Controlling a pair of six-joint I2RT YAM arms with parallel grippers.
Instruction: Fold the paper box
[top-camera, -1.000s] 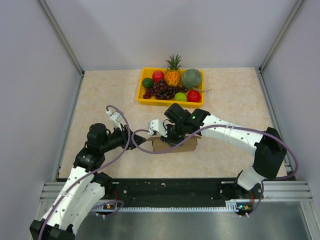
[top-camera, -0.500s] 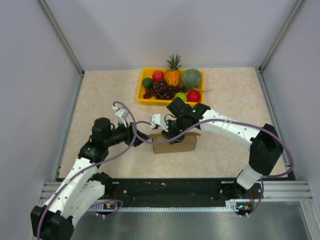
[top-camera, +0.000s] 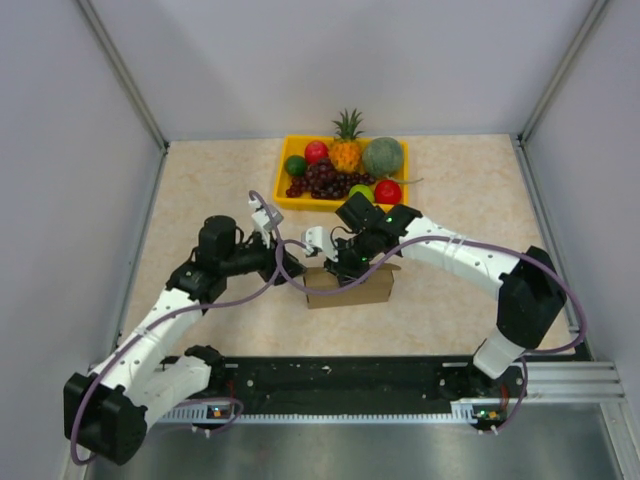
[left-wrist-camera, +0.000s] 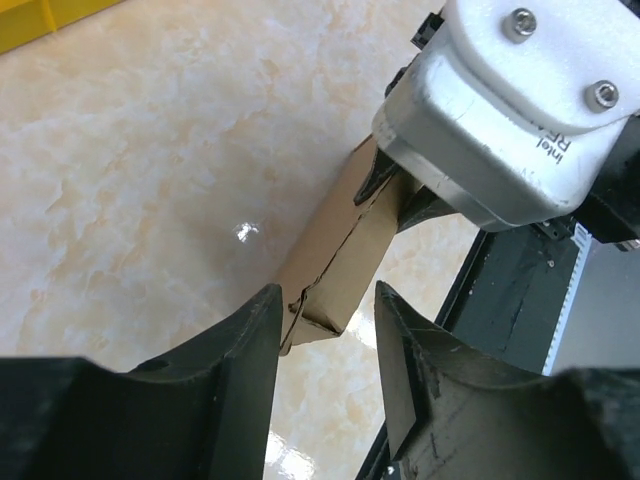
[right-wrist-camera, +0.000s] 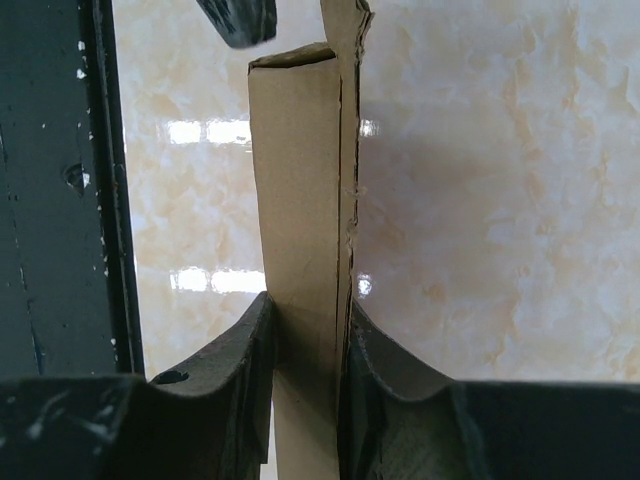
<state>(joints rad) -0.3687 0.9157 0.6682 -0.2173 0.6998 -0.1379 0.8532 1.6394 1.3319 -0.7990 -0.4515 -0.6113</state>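
- Paper box (top-camera: 352, 288) stands on the tabletop (top-camera: 200, 190).
- Right fingers (right-wrist-camera: 240, 350) clench its upright wall.
- Left fingers (left-wrist-camera: 240, 340) spread, released, around its 9 o'clock corner.

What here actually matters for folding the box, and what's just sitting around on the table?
For the job: paper box; right gripper, clamped on it; left gripper, open astride its end.
Lying about: yellow tray; fruit in it.
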